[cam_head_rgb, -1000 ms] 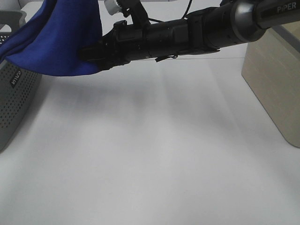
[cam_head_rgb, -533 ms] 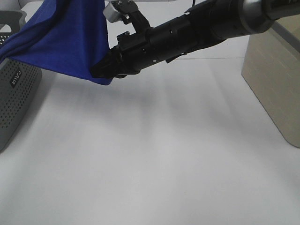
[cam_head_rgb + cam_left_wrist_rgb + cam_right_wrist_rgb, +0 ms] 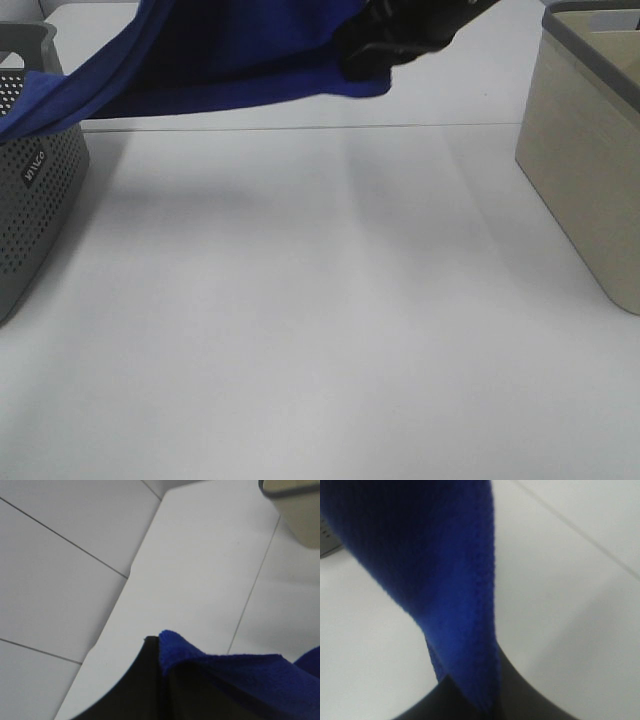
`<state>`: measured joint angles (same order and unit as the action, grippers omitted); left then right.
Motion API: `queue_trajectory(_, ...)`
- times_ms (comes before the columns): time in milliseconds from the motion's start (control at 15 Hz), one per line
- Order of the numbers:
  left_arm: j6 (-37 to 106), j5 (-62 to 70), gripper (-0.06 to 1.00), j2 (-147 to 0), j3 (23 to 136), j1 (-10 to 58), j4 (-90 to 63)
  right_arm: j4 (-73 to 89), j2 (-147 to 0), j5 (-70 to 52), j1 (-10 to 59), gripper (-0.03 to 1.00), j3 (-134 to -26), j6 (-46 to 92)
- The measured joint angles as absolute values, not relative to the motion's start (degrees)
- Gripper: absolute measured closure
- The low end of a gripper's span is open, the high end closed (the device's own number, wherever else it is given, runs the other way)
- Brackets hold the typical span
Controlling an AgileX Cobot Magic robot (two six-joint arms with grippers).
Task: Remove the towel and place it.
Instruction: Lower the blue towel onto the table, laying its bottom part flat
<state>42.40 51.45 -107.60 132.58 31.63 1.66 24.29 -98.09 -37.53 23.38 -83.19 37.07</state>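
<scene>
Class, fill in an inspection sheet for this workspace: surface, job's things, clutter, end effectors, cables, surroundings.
Surface: white table, with a seam line across the back.
Job's things: blue towel held in the air, its left end draped over the grey basket.
Clutter: beige bin on the right; nothing else seen.
End effectors: right end effector shut on the towel's corner, high at the back. Left end effector has towel against one finger; its grip cannot be told.
Cables: nothing seen.
Surroundings: pale tiled floor beyond the table edge in the left wrist view.
</scene>
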Motion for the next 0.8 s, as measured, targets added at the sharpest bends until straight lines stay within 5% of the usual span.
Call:
queue_trajectory(400,42.23,37.76,0.94,-106.63,132.58,36.15,-1.09,-1.49,-86.00,-39.88,23.38,0.95,-91.44,22.00)
queue_trajectory(800,37.18,51.45,0.94,-101.81,132.58,37.64,6.70,-9.11,-84.45,-56.49,23.32,0.95,-97.92,20.17)
